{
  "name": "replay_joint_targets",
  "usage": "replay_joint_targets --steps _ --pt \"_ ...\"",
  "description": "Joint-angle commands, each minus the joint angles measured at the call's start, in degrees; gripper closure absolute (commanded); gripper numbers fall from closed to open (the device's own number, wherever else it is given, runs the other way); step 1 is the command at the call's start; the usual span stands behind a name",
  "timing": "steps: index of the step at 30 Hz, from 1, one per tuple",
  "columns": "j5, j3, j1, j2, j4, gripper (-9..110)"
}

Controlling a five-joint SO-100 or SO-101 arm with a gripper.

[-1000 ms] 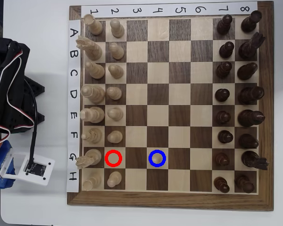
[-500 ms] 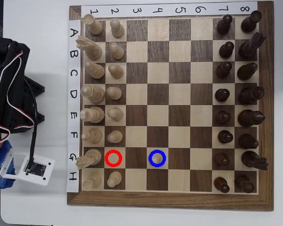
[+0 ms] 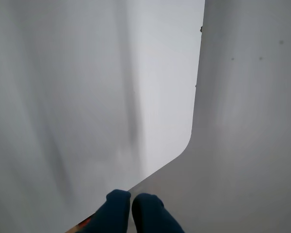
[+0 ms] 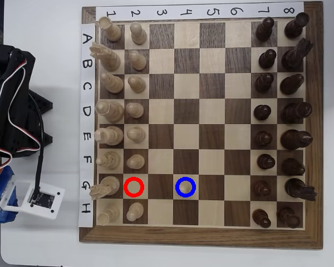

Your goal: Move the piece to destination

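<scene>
The piece [image 4: 186, 188], a small pale pawn seen from on top, stands inside the blue ring on the destination square [image 4: 185, 179] in row G, column 4 of the overhead view. The red-ringed square [image 4: 133, 187] two columns to its left holds no piece. In the wrist view my gripper [image 3: 131, 200] shows at the bottom edge, its two dark blue fingertips [image 3: 117, 201] pressed together with nothing between them. It hangs over a white table corner, away from the board. The piece is out of the wrist view.
The black arm [image 4: 11, 105] and its white camera mount [image 4: 40, 198] lie left of the chessboard [image 4: 200, 238]. Pale pieces fill columns 1 and 2, dark pieces columns 7 and 8. The table's rounded corner [image 3: 186, 145] runs through the wrist view.
</scene>
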Motion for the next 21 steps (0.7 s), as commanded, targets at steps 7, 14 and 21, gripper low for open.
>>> replay_joint_targets --steps 7,14,21 --pt "0.26 -0.62 0.00 3.43 0.62 101" --pt "0.09 -0.62 -0.26 3.43 0.53 101" --pt "0.62 -0.62 0.26 3.43 0.53 101"
